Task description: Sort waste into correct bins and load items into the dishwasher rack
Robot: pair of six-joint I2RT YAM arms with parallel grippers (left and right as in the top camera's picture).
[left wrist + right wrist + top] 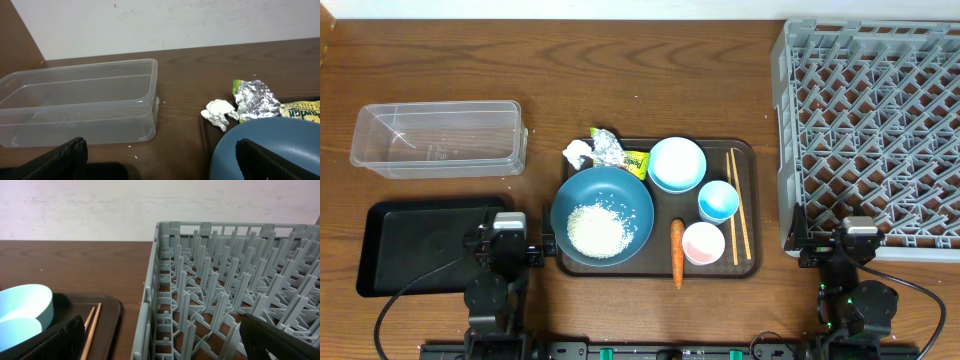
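On the brown tray, a dark-blue bowl holds white rice. Beside it are a light-blue bowl, a blue-inside cup, a pink-inside cup, a carrot and chopsticks. Tissue, foil and a snack packet lie at the tray's back left. The clear tub and black tray are at left, the grey rack at right. My left gripper is open and empty between black tray and bowl. My right gripper is open and empty at the rack's front-left corner.
The brown serving tray sits mid-table between the bins and the rack. A few loose rice grains lie on the wood by the tub. Bare wood runs along the back of the table.
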